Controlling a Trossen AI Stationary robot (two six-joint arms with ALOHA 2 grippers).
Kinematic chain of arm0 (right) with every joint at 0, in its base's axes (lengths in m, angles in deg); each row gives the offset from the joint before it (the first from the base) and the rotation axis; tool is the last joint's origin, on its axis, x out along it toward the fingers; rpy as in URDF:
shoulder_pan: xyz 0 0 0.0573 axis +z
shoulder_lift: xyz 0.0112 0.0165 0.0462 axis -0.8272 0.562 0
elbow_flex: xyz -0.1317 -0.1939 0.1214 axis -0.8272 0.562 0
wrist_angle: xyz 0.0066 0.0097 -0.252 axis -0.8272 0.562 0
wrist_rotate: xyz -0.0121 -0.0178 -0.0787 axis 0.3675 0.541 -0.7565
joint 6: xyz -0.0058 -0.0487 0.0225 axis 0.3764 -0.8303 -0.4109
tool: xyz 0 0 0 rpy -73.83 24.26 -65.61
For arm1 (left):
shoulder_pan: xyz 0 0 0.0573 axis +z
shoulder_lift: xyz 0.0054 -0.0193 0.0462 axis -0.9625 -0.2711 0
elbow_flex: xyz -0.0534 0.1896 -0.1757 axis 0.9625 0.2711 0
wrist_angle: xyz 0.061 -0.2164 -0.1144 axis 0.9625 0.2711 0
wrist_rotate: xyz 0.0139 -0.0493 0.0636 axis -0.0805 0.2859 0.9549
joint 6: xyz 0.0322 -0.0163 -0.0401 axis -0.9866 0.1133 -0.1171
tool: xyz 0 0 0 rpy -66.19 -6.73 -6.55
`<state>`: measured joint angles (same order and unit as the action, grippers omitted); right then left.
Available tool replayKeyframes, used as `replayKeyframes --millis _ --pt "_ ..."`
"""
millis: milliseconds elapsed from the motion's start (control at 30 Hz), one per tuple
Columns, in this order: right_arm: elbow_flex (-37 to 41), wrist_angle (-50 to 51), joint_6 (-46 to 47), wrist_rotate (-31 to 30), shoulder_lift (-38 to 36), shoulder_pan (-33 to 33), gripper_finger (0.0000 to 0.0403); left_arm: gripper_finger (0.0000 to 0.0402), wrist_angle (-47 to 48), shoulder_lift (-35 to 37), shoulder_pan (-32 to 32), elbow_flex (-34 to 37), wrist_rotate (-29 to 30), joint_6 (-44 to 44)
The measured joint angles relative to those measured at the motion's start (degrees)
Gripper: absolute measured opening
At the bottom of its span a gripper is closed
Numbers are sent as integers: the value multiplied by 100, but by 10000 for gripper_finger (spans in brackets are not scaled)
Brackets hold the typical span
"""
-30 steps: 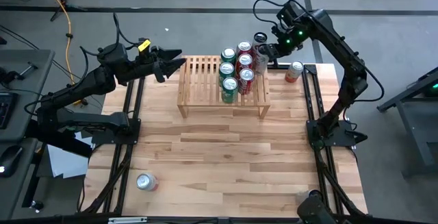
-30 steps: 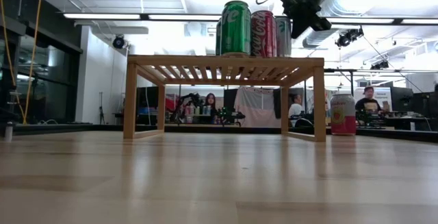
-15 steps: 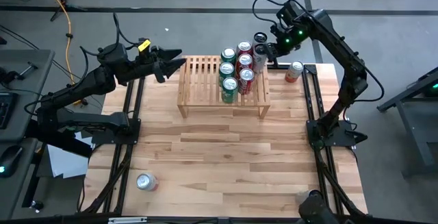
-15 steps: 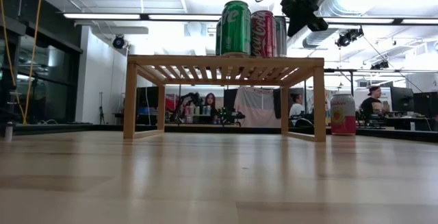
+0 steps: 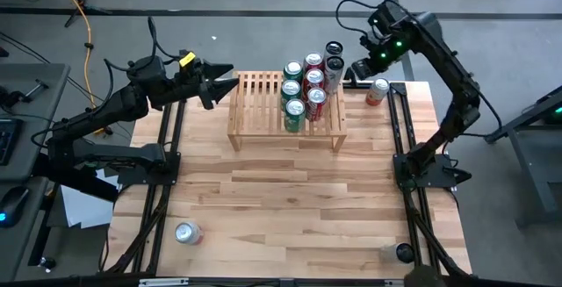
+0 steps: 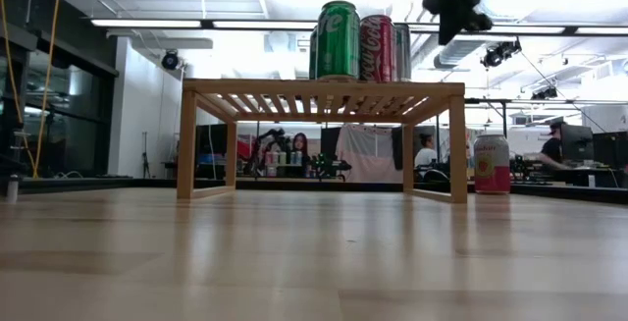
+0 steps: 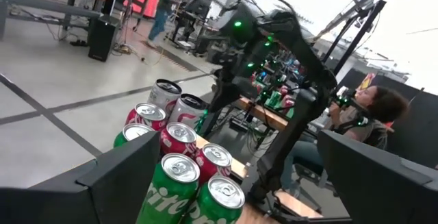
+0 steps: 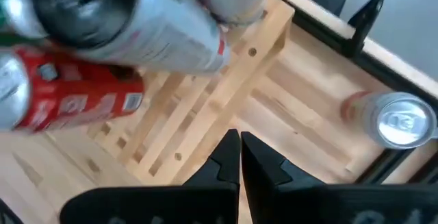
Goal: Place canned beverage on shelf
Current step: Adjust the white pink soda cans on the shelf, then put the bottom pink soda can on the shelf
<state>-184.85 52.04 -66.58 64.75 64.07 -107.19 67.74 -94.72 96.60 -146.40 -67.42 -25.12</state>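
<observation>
- We see the shelf (image 5: 285, 109) at the table's far middle, with eight upright cans (image 5: 303, 85) crowded on its right end.
- A pink can (image 5: 378, 90) stands on the table just beyond that end.
- Our right gripper (image 5: 361, 65) hangs above it, fingers pressed together, empty.
- Our left gripper (image 5: 226, 76) waits spread wide by the shelf's left end.

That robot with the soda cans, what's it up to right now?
It is stocking cans onto the wooden shelf, where eight cans crowd its right end. The right gripper hangs shut and empty above the table's far right corner, next to a pink can standing on the table. The left gripper waits open left of the shelf. A silver can sits near the front left.
</observation>
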Motion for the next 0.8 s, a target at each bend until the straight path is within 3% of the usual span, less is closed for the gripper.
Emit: replayKeyframes --millis 167,400,633,800 --pt "518 -222 -165 -11 -643 130 0 388 15 1 -1 0 -29 -162" --pt "2403 -1577 205 168 -2294 684 0 388 72 15 0 0 -200 -436" --pt "3976 -4201 1350 673 -3846 1583 0 388 73 15 0 0 -225 -442" --pt "4687 -6341 1978 623 -4334 2019 0 388 72 15 0 0 -223 -440"
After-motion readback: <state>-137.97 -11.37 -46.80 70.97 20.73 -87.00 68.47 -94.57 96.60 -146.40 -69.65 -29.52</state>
